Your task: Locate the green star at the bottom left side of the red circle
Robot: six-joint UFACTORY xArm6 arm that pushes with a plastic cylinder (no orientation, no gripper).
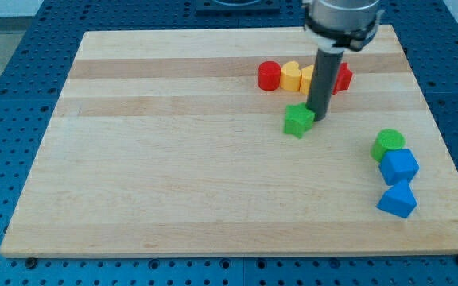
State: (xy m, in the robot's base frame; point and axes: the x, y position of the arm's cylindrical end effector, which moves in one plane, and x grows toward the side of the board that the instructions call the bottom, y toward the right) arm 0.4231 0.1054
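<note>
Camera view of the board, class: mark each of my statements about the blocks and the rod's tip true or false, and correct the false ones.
1. My tip sits at the green star's right edge. True.
2. The red circle lies below the green star. False: it is above, to the left.
3. Two blue blocks sit under the green circle. True.
4. The yellow block stands alone. False: it adjoins the red circle.

On a light wooden board (173,159) with a blue table full of holes (6,95) under it. Near the view's top: a yellow heart (291,76) touching a half-hidden yellow block (308,77), then a red block (343,77), shape hard to tell. At the view's right, well apart from those: a green round block (388,144), a blue block (399,167) touching it below, and another blue block (397,199) lowest.
</note>
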